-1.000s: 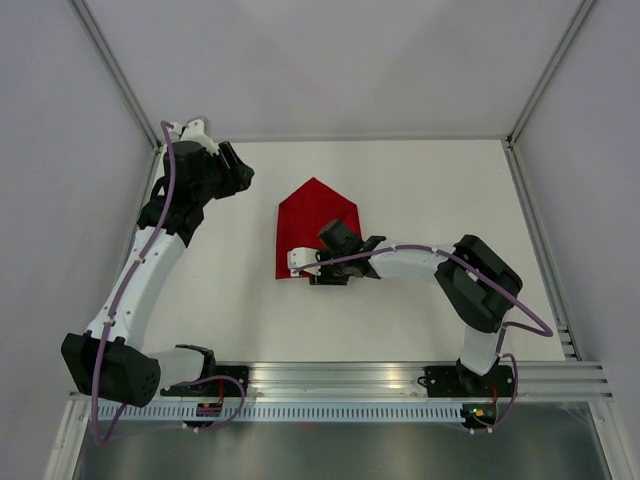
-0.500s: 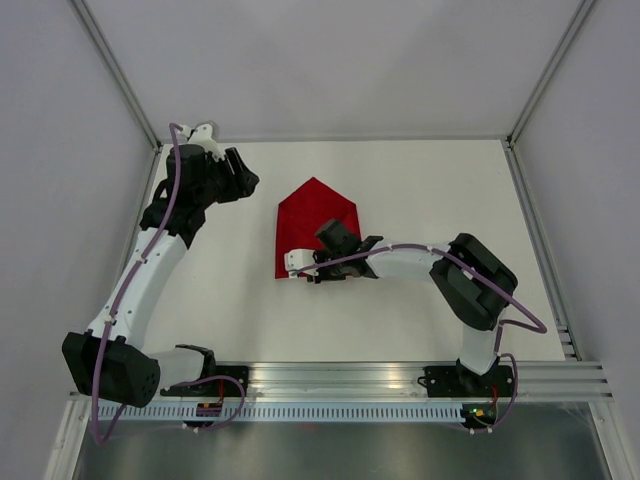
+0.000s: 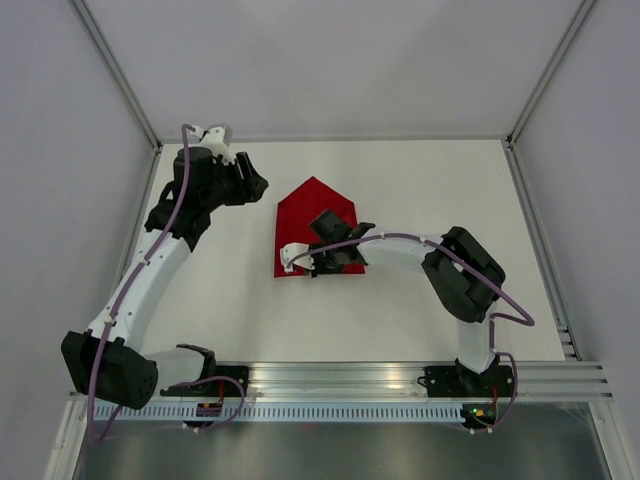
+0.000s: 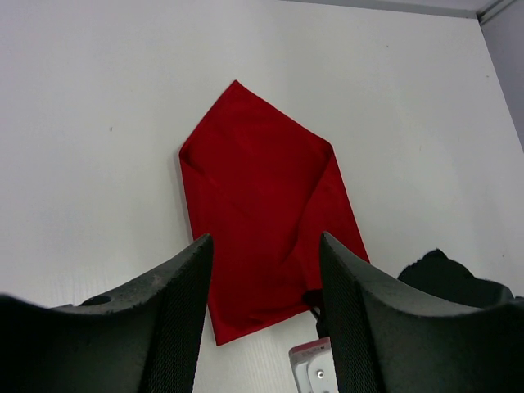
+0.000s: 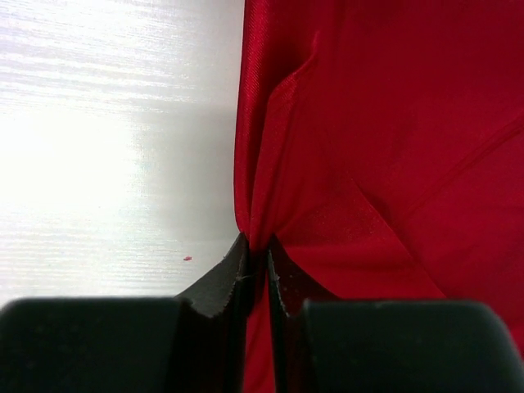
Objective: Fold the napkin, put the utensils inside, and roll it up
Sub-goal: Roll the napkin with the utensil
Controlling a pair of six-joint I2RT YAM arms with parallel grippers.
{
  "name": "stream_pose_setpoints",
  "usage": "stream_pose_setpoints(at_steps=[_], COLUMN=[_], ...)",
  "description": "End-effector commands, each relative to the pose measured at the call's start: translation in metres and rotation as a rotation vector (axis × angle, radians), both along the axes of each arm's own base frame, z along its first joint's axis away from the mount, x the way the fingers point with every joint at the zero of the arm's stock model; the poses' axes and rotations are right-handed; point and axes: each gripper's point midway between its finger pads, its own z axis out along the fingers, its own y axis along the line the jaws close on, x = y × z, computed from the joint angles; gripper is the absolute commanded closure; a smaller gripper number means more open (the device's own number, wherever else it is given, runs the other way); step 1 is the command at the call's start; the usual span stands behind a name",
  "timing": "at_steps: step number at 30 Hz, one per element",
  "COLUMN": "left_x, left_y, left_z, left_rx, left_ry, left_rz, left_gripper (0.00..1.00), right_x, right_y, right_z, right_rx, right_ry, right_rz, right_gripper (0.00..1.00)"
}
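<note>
The deep-red napkin (image 3: 315,212) lies folded on the table in a house shape, its point toward the far wall. My right gripper (image 3: 322,265) reaches in from the right and is shut on the napkin's near edge; the right wrist view shows the cloth (image 5: 393,123) bunched between the closed fingertips (image 5: 256,246). My left gripper (image 3: 255,186) hangs open above the table, left of the napkin's far corner, with the napkin (image 4: 262,196) visible between its fingers (image 4: 264,237). The utensils are out of view.
White table (image 3: 430,190) with an aluminium frame post at each far corner and a rail (image 3: 350,378) along the near edge. The right arm's elbow (image 3: 465,275) sits over the table's right half.
My right gripper has closed onto the napkin's near edge and slid a little to the left. The left gripper has drifted right toward the napkin, still open.
</note>
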Motion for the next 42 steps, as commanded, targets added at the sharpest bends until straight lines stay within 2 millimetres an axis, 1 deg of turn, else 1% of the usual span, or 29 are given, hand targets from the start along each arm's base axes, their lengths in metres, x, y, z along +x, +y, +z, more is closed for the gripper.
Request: stream_pose_setpoints(at_steps=[1,2,3,4,6,8,11,13,14,16,17,21,22,23,24,25,26,27,28,29,30,32,33,34,35,37,40,41,42], left_x=[-0.006,-0.007,-0.008,-0.009,-0.011,-0.016,-0.024,-0.027,-0.031,-0.037,-0.042,-0.047,-0.050,-0.056,-0.064,-0.068,-0.072,-0.075,-0.077,-0.079,-0.083,-0.089,-0.093,-0.099,-0.105,-0.101,-0.102,-0.102,-0.100], left_y=[-0.009,-0.010,-0.014,-0.014,-0.021,-0.020,-0.024,-0.024,-0.023,-0.025,-0.023,-0.025,-0.026,-0.036,-0.036,-0.039,-0.046,-0.042,-0.042,-0.042,-0.039,-0.036,-0.039,-0.039,-0.046,-0.054,-0.074,-0.084,-0.086], left_z=[0.021,0.018,0.027,0.021,0.033,0.038,0.048,0.049,0.054,0.051,0.054,0.040,0.033,0.032,0.021,0.016,0.018,0.015,-0.002,0.000,-0.012,-0.013,-0.019,-0.014,-0.015,-0.034,-0.048,-0.062,-0.066], left_rx=[0.016,0.014,0.003,0.005,-0.003,0.002,0.011,0.043,0.057,0.068,0.076,0.123,0.133,0.137,0.145,0.148,0.142,0.146,0.160,0.145,0.142,0.124,0.110,0.099,0.116,0.176,0.222,0.246,0.274], left_ry=[-0.102,-0.103,-0.146,-0.147,-0.217,-0.268,-0.342,-0.370,-0.397,-0.418,-0.438,-0.427,-0.423,-0.442,-0.445,-0.454,-0.493,-0.502,-0.483,-0.511,-0.514,-0.565,-0.615,-0.666,-0.704,-0.665,-0.646,-0.614,-0.605], left_rz=[-0.046,-0.052,-0.062,-0.060,-0.080,-0.086,-0.115,-0.124,-0.128,-0.148,-0.150,-0.151,-0.156,-0.183,-0.187,-0.198,-0.213,-0.193,-0.195,-0.189,-0.183,-0.178,-0.200,-0.209,-0.273,-0.332,-0.425,-0.462,-0.464], left_gripper=[0.41,0.41,0.45,0.45,0.50,0.57,0.63,0.63,0.63,0.61,0.58,0.57,0.57,0.56,0.55,0.54,0.54,0.54,0.54,0.54,0.54,0.53,0.53,0.52,0.45,0.44,0.44,0.44,0.44], right_x=[-0.036,-0.035,-0.035,-0.035,-0.035,-0.035,-0.034,-0.031,-0.031,-0.031,-0.029,-0.025,-0.027,-0.024,-0.025,-0.024,-0.024,-0.024,-0.023,-0.023,-0.022,-0.020,-0.020,-0.018,-0.018,-0.016,-0.016,-0.015,-0.015], right_y=[-0.029,-0.030,-0.032,-0.033,-0.033,-0.034,-0.035,-0.037,-0.037,-0.040,-0.040,-0.043,-0.045,-0.044,-0.044,-0.044,-0.046,-0.046,-0.045,-0.046,-0.046,-0.046,-0.048,-0.046,-0.047,-0.047,-0.046,-0.047,-0.047], right_z=[-0.039,-0.036,-0.036,-0.039,-0.035,-0.035,-0.035,-0.037,-0.036,-0.037,-0.037,-0.039,-0.039,-0.038,-0.041,-0.039,-0.042,-0.042,-0.042,-0.043,-0.044,-0.045,-0.046,-0.045,-0.047,-0.047,-0.048,-0.050,-0.050], right_rx=[-0.124,-0.128,-0.123,-0.127,-0.120,-0.127,-0.124,-0.124,-0.122,-0.130,-0.128,-0.131,-0.142,-0.140,-0.145,-0.147,-0.153,-0.154,-0.155,-0.158,-0.160,-0.162,-0.168,-0.165,-0.170,-0.171,-0.171,-0.172,-0.173], right_ry=[0.242,0.261,0.287,0.307,0.347,0.381,0.414,0.427,0.432,0.453,0.454,0.467,0.481,0.482,0.494,0.502,0.514,0.517,0.519,0.519,0.523,0.526,0.532,0.526,0.533,0.537,0.555,0.563,0.567], right_rz=[0.000,-0.004,-0.007,-0.013,-0.013,-0.013,-0.018,-0.027,-0.028,-0.034,-0.035,-0.054,-0.057,-0.059,-0.060,-0.061,-0.064,-0.064,-0.064,-0.065,-0.069,-0.076,-0.080,-0.080,-0.084,-0.087,-0.090,-0.094,-0.096], right_gripper=[0.85,0.87,0.87,0.88,0.89,0.90,0.90,0.91,0.91,0.91,0.92,0.92,0.92,0.92,0.92,0.93,0.93,0.93,0.94,0.94,0.94,0.94,0.94,0.94,0.94,0.94,0.94,0.94,0.94])
